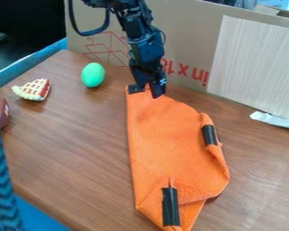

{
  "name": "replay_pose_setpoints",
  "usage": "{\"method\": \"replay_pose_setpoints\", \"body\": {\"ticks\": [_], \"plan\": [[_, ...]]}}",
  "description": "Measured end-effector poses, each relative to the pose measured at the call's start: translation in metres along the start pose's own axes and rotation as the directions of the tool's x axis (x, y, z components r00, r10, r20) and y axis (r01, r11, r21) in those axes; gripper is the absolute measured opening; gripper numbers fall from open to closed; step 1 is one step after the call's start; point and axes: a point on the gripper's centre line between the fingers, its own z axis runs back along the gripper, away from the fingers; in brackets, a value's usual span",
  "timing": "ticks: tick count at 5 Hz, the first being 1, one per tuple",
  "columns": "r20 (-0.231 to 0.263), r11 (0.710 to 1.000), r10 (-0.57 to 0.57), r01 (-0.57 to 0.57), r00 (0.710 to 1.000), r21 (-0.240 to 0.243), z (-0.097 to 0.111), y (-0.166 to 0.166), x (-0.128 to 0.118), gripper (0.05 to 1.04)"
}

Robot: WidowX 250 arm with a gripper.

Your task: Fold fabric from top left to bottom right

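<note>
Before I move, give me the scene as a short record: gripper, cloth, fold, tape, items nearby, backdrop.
gripper: at the cloth's top-left corner
cloth: orange fabric, mostly spread, its right edge curled and bottom end creased
fold: top left not yet brought to bottom right
tape: black pieces at the top-left corner, right edge and bottom end
nearby: green egg-shaped object and toy pie slice, left of the cloth
backdrop: cardboard behind the cloth
</note>
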Motion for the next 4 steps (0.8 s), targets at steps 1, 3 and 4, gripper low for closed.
{"method": "replay_pose_setpoints", "body": {"ticks": [1,3,4], "plan": [[0.009,0.999,-0.013,0.013,1.0,0.029,0.0,0.005,-0.001,1.0],[0.06,0.999,-0.017,0.014,0.998,0.053,0.019,0.018,-0.01,1.0],[0.06,0.998,-0.014,0.011,0.998,0.057,0.019,0.019,-0.01,1.0]]}}
